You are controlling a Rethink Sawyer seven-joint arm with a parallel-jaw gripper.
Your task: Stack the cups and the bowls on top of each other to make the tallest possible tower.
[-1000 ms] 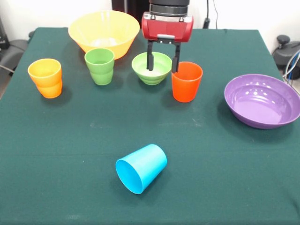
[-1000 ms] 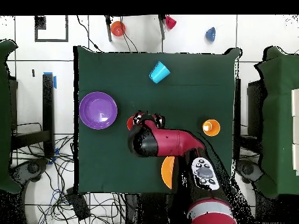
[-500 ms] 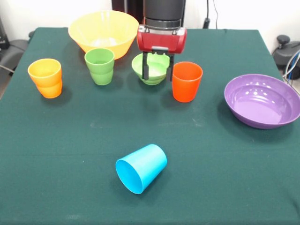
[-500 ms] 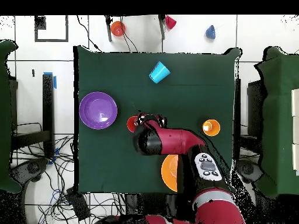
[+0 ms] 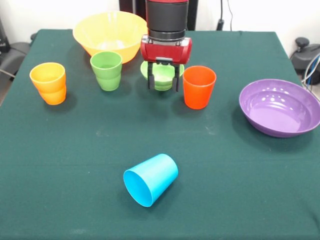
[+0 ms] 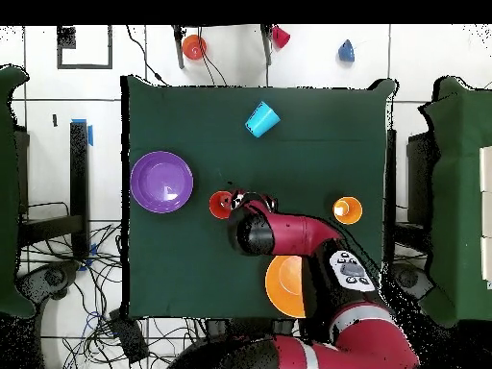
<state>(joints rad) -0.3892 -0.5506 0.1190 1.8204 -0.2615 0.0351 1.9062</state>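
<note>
A green tablecloth (image 5: 240, 190) is spread beneath the jaws; cables (image 6: 106, 332) are strewn on the white tiled floor (image 6: 67, 106) well apart from them.

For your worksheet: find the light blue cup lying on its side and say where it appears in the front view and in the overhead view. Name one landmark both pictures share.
Front view: the light blue cup lies on its side low in the picture, just left of centre.
Overhead view: it sits near the table's upper edge, slightly right of centre.
Shared landmark: the purple bowl, at the right in the front view and at the left overhead.
</note>
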